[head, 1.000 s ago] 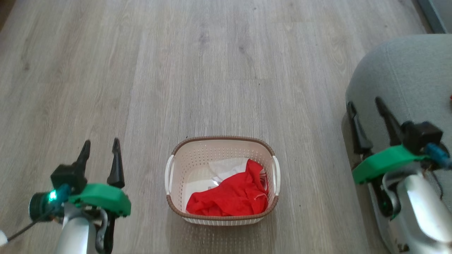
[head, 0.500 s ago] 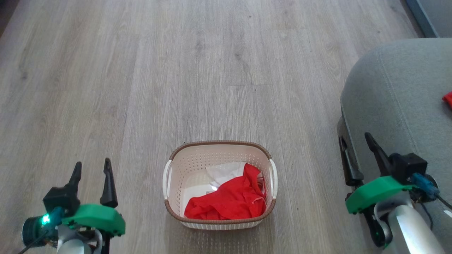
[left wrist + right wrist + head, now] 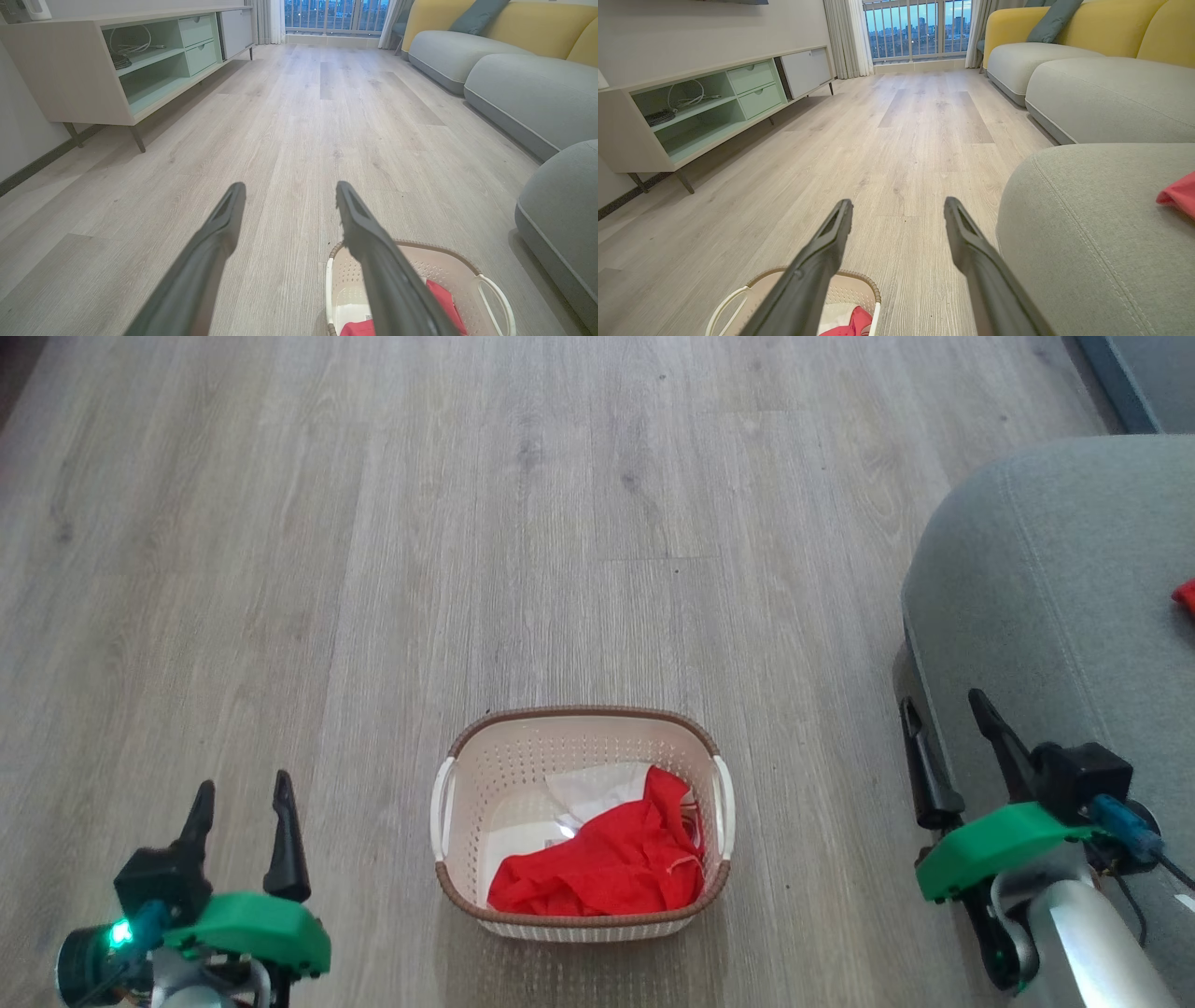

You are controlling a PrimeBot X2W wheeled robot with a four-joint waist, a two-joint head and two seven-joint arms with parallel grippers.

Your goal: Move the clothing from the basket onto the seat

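Sinking lower in the head view than a second ago: left gripper [image 3: 242, 782] and right gripper [image 3: 941, 702], both gaping, gripping nothing. Lying in the basket [image 3: 583, 713] at 6 o'clock: red clothing [image 3: 607, 859]. Seemingly pausing between fetches; next, reaching down for fabric, then swinging toward the seat [image 3: 1055, 569] at 3 o'clock.

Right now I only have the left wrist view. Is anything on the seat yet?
Observer: Yes. The right wrist view shows a red piece lying on the seat, cut off by the frame's right edge.
Operator: What's left to move?
Observer: In the head view, a red garment is heaped in the basket, partly covering a pale cloth.
Operator: And the other arm?
Observer: The right end effector is open and empty, near the seat's rounded edge.
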